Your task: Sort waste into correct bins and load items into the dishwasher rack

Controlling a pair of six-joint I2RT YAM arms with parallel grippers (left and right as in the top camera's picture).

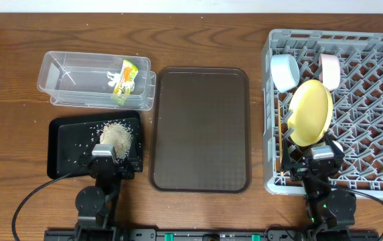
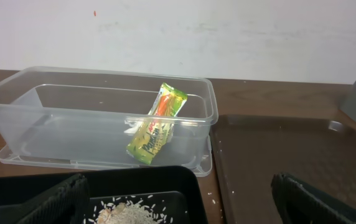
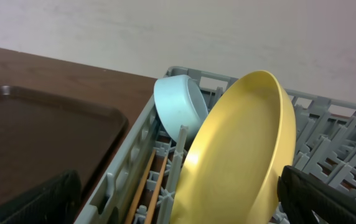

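The wrapper [image 2: 156, 127] is leaning inside the clear tub [image 2: 16, 106], while rice [image 1: 116, 134] is lying heaped on the black tray [image 1: 64, 150]. The left gripper [image 1: 104, 155] is hovering over that tray's near edge, just beside the heap, its fingers [image 2: 56, 202] spread wide and holding nothing. Across the brown tray [image 1: 200, 127], the plate [image 1: 311, 112] is standing on edge in the rack [image 1: 379, 134], with a blue bowl [image 1: 284, 72] and cup [image 1: 330, 70] toward the wall and chopsticks [image 3: 148, 183] lying alongside. The right gripper [image 1: 312, 157] is sitting just before the plate — jaws wide, gripping nothing.
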